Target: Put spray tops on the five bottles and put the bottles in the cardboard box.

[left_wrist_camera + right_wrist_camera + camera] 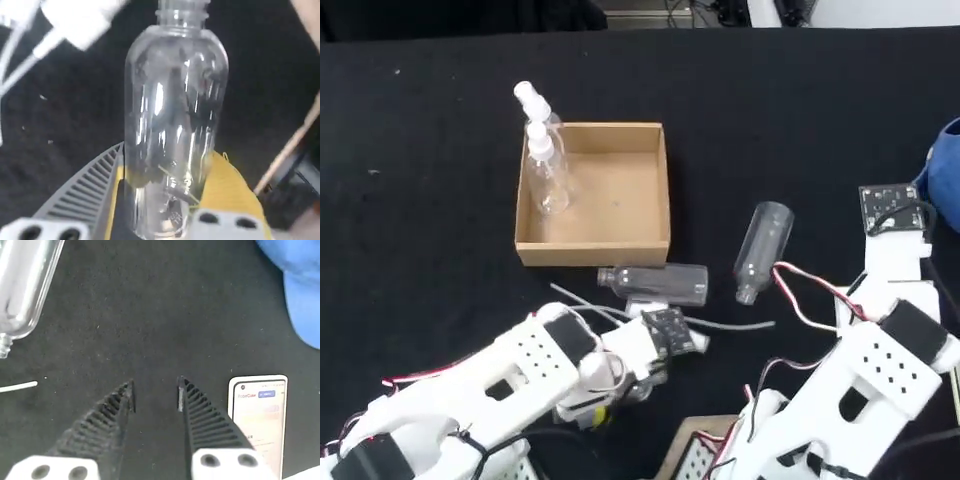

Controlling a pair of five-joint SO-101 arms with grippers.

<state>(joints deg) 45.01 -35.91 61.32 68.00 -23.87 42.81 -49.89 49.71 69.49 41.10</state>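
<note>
Clear plastic is sitting in the left gripper (170, 150), whose jaws are clamping the lower body of an uncapped bottle (175, 100) close to the desk's near edge, its neck pointing away from the wrist. A loose white spray top (80, 20) with its tube is lying on the black desk (420, 200) just beyond it.

The right gripper (156, 390) is hanging toward the desk's right edge, jaws spread and grasping nothing, with a phone (260, 415) lying beside it.

Farther in, a second bottle (655, 283) is lying on its side just in front of the cardboard box (590, 250). A third bottle (763, 250) is lying to the right of the box, apart from it, neck toward the near edge.

The box is sitting mid-desk. A topped bottle (550, 185) is standing against its left wall, and another topped bottle (533, 103) is poking its white head past the far-left corner.
</note>
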